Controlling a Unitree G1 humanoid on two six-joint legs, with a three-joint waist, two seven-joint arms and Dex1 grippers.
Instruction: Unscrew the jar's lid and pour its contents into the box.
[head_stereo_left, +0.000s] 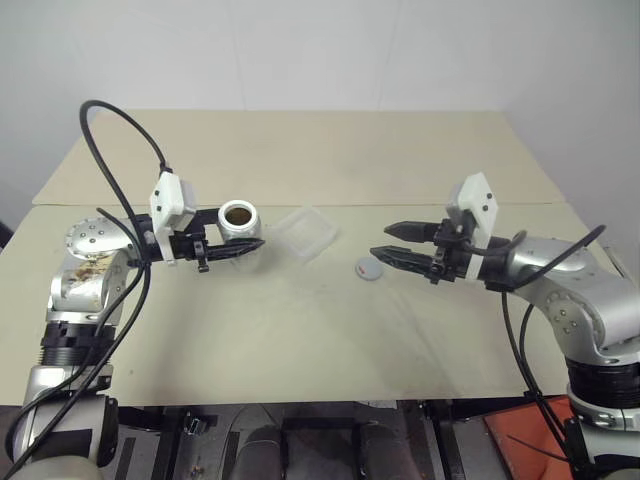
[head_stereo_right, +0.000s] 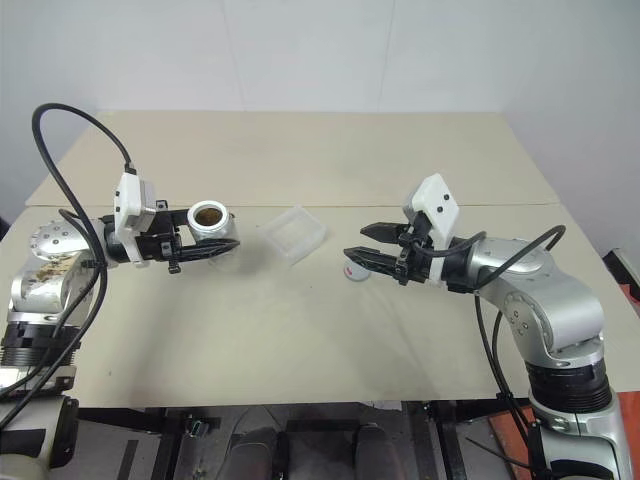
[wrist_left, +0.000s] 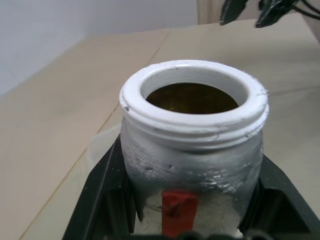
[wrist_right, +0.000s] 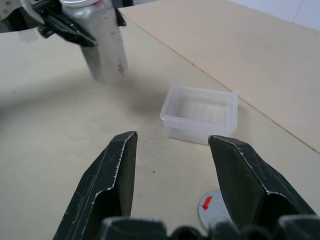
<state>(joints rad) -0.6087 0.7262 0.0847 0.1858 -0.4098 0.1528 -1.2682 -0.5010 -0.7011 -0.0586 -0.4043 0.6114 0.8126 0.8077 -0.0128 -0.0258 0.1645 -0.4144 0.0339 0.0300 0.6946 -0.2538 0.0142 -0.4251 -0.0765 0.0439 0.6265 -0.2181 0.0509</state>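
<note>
Leftmost, the left gripper (head_stereo_left: 240, 245) reaches in level from the side and holds the jar (head_stereo_left: 238, 222) upright, lifted above the table (head_stereo_left: 300, 340). Its two black fingers are clamped on the jar's upper body, one on each flank, the red label stripe between them in the left wrist view. Mouth is open and faces up, threaded white rim bare. The contents (wrist_left: 190, 97) show as a brown layer down inside, so nothing looks poured yet. Upright carriage likely meant to keep the bits in until the jar is over its target. Just to the right of the jar, the box (head_stereo_left: 305, 233) sits on the table, clear, shallow, turned cornerwise, apparently empty. Jar is beside it, not over it. Further right, the lid (head_stereo_left: 368, 268) lies flat on the table, red mark up, apart from the box; the unscrewing looks done and the lid parked clear of the pour. Rightmost, the right gripper (head_stereo_left: 381, 240) hangs above the table, pointing toward the box, its fingertips just over and beside the lid without touching. Its fingers stand apart, nothing between them. Judgement: remaining step is to carry the jar over the box and tip it; a spill past the low rim is the risk.
</note>
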